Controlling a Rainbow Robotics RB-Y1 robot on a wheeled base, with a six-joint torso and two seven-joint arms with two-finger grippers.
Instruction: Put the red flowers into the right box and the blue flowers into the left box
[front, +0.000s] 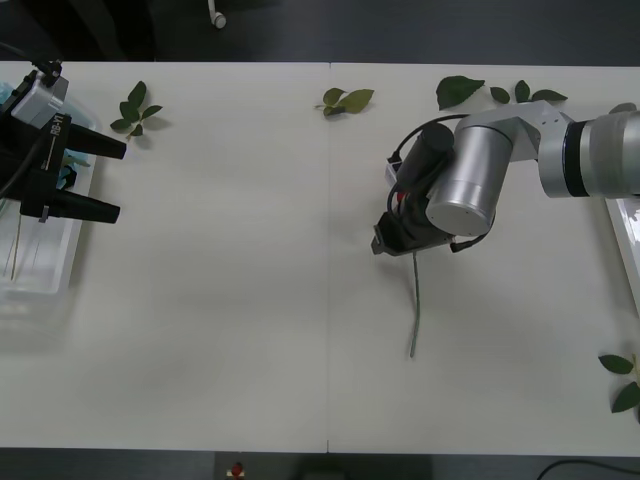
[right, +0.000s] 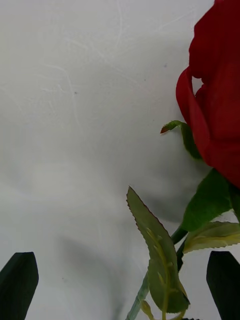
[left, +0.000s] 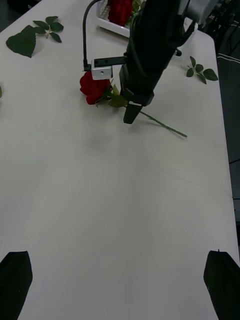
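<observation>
**Here: Right Gripper Poised over a Red Rose**

Nearest, in the right wrist view: right gripper (right: 120, 287) spread, black fingertips (right: 19, 280) straddling the green stem of the red flower (right: 215, 100) lying on the white table (front: 230, 300). Light, limp and easily bent; best pinched on the stem just below the leaves, sparing the soft bloom. Farther off, left gripper (front: 105, 180) open, probably idle, above the left box (front: 45, 270).
</observation>
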